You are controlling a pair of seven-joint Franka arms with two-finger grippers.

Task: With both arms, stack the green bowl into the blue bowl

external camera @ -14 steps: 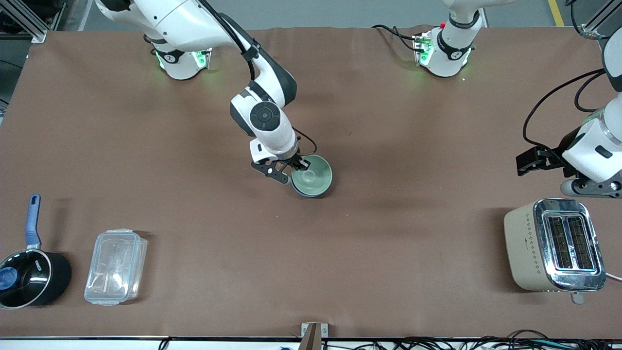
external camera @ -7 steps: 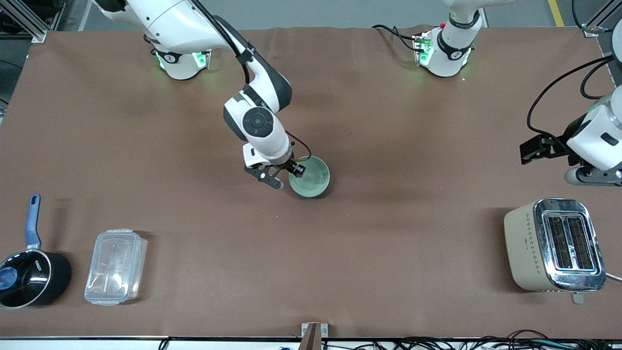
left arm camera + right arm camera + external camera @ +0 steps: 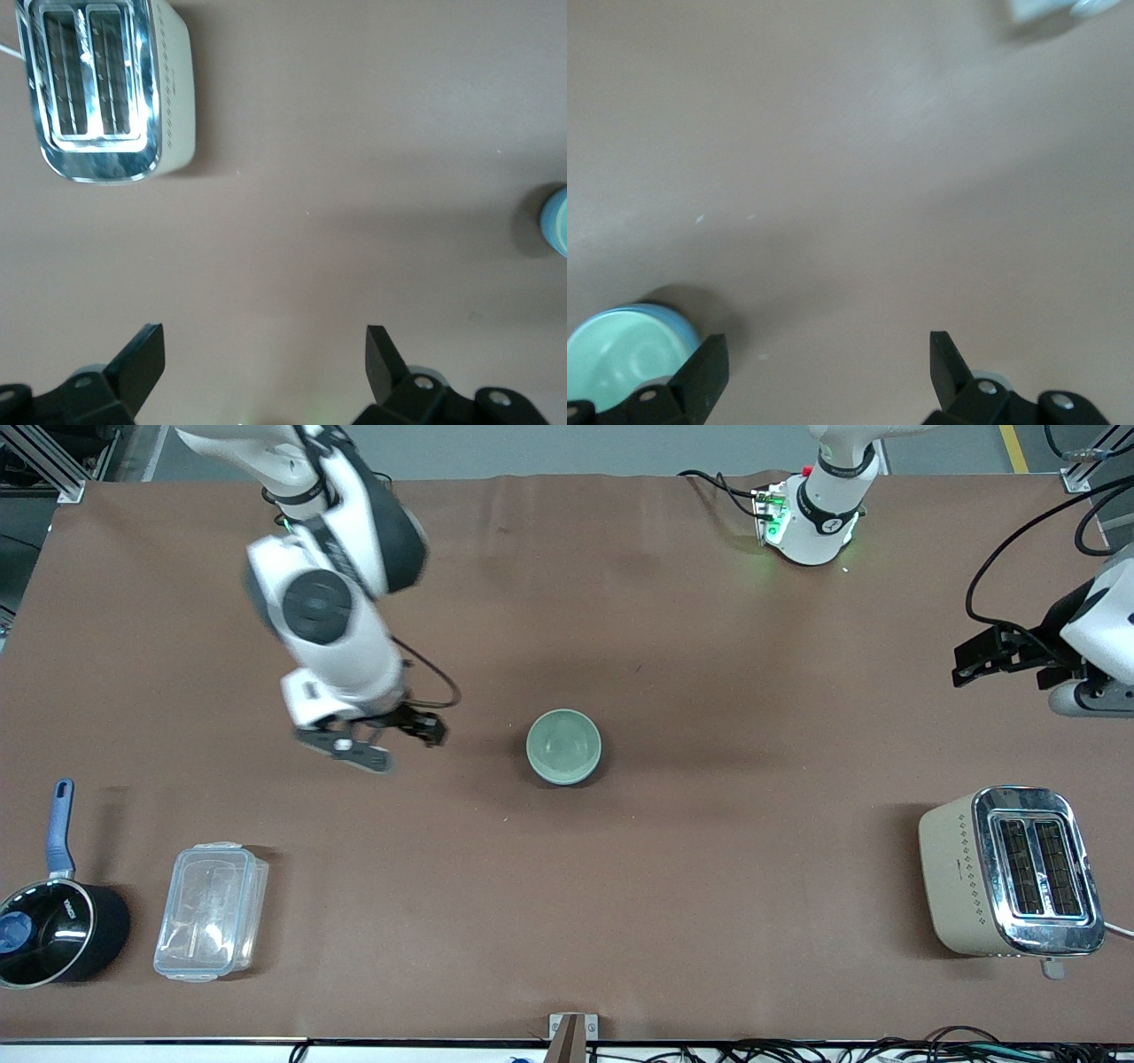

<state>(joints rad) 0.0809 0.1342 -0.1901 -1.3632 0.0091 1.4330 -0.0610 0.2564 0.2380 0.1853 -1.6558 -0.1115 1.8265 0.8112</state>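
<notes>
Green bowl (image 3: 563,745) sits nested in the blue bowl (image 3: 588,772) mid-counter (image 3: 709,868); only a dark rim shows. I judge stacking done, so I'd clear both arms gently. Right gripper (image 3: 381,744) hangs beside the stack, jaws released. Left gripper (image 3: 1010,657) waits above the toaster (image 3: 1010,872).

Left wrist: jaws spread over bare counter, toaster slots (image 3: 89,75) empty.

Right wrist: jaws apart, stack alongside them.
</notes>
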